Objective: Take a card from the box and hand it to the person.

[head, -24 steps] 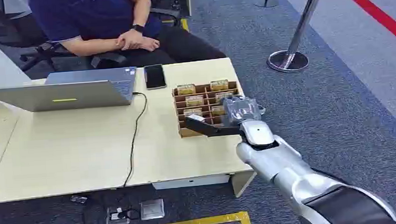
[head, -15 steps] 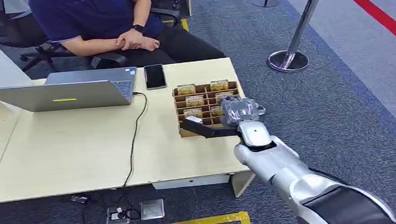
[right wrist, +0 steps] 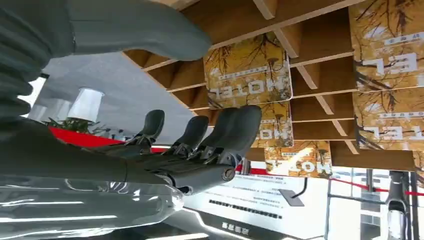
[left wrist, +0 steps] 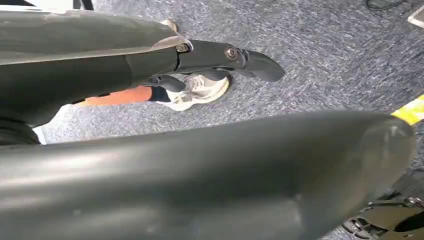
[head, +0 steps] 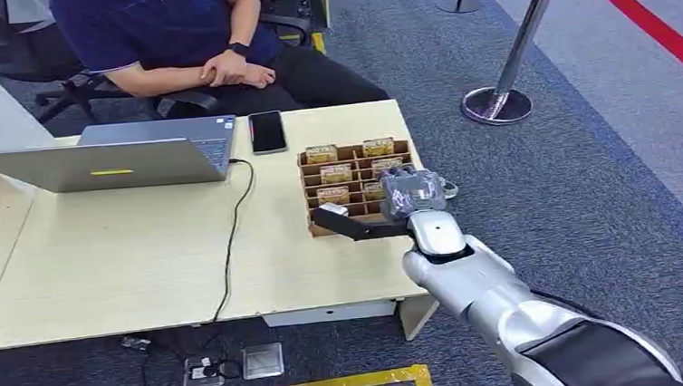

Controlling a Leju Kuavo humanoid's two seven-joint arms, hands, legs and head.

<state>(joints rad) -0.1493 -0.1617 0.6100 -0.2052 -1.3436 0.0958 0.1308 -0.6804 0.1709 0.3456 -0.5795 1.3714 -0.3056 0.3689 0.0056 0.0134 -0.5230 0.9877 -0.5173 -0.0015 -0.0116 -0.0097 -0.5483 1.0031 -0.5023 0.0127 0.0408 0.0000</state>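
Silver arm (head: 490, 296) comes up from the near right, reaching over the table's (head: 143, 261) front right corner. Right hand (head: 393, 209) sits at the near edge of the box (head: 314, 188), wrist camera's bracket stuck out to the left along the front wall, the fingers (right wrist: 235, 132) extended and apart, tips close to the yellow cards (right wrist: 248, 70). Nothing held; fingers look spread, not yet closed on a card. In the right wrist view the fingertips lie just beside one card's lower edge; contact cannot be told.

Box: brown wood or cardboard, divided into small compartments in rows, near the table's right edge. Cards stand in several compartments, yellow-gold print with "HOTEL" lettering legible close up.

Left hand (left wrist: 220, 60) hangs low over grey carpet (left wrist: 325, 55), fingers partly curled, nothing in them. A shoe (left wrist: 200, 90) shows on the floor beyond it.

Mid-table: black cable (head: 232, 237) trails from the laptop (head: 108, 159) down over the front edge. Black phone (head: 267, 131) lies flat beside the laptop, just behind the box.

Far side: a person (head: 182, 41) in a dark blue shirt sits in a chair, hands folded at the lap, watch on the wrist.

Off right, a chrome stanchion (head: 510, 63) on the carpet, red barrier belt strung from it.
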